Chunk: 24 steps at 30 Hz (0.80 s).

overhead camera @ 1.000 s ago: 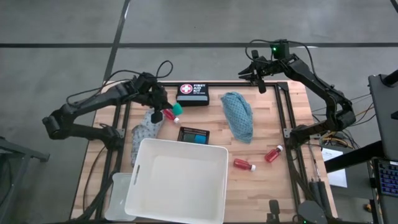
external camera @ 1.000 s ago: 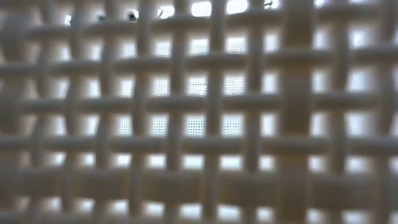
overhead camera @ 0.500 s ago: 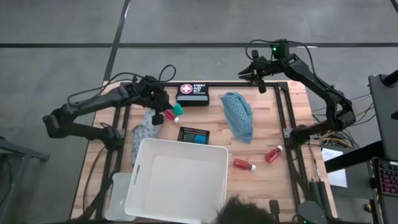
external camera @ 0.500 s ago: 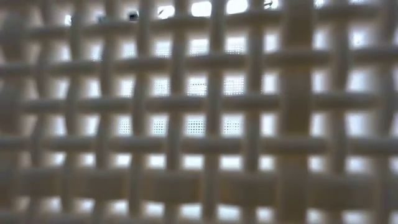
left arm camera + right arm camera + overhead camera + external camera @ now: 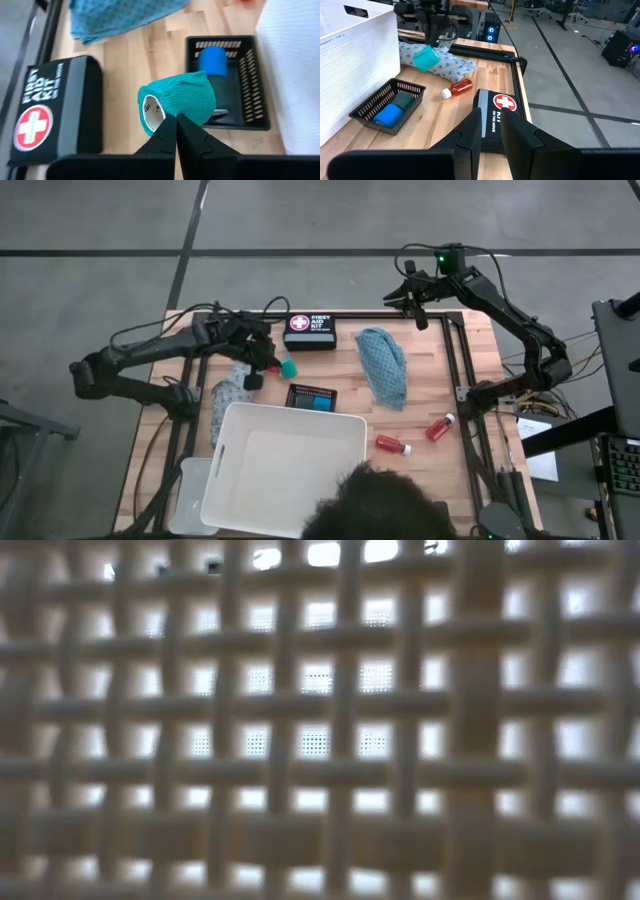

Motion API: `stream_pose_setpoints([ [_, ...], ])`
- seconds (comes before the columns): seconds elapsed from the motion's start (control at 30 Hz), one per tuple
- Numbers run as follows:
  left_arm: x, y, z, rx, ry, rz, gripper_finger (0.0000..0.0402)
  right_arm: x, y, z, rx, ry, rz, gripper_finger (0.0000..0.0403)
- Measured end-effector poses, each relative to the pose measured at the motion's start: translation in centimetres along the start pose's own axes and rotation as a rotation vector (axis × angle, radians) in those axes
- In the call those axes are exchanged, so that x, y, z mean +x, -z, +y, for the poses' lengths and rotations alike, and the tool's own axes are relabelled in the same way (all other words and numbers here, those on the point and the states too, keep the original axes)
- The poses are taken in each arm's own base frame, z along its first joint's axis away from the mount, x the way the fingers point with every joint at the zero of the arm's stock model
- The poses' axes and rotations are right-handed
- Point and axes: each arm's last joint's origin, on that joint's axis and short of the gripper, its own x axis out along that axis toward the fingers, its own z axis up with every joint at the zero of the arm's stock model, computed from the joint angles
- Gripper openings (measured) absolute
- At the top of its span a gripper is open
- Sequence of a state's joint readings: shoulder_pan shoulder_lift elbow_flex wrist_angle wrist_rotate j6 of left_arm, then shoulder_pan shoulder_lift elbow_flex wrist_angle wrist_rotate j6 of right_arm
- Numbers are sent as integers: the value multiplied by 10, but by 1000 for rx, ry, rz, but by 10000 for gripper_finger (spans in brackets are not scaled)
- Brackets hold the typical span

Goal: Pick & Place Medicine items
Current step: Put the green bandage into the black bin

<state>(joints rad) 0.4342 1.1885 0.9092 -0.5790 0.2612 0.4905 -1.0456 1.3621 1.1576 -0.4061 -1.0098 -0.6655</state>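
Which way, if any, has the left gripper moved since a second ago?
Yes. The left gripper, shut on the teal roll, moved toward the first aid kit.

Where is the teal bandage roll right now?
The teal bandage roll is pinched in the left hand, lifted above the table's far left part in the high view, between the first aid kit and the black mesh tray.

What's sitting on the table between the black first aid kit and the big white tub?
A small black mesh tray holding a blue roll, seen in the high view between the first aid kit and white tub.
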Motion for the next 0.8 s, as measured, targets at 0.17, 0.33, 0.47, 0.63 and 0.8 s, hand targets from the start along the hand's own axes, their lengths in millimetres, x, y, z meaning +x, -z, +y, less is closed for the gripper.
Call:
stream_pose_setpoints([
  [0.17,5,0,2,4,-4,6,6,0,0,0,0,0,0,68],
  [0.33,25,4,4,0,31,68,6,0,0,0,0,0,0,68],
  [0.47,40,4,1,26,65,100,6,0,0,0,0,0,0,68],
  [0.63,53,1,-5,57,92,97,6,0,0,0,0,0,0,68],
  [0.8,56,-3,-13,93,115,93,6,0,0,0,0,0,0,68],
])
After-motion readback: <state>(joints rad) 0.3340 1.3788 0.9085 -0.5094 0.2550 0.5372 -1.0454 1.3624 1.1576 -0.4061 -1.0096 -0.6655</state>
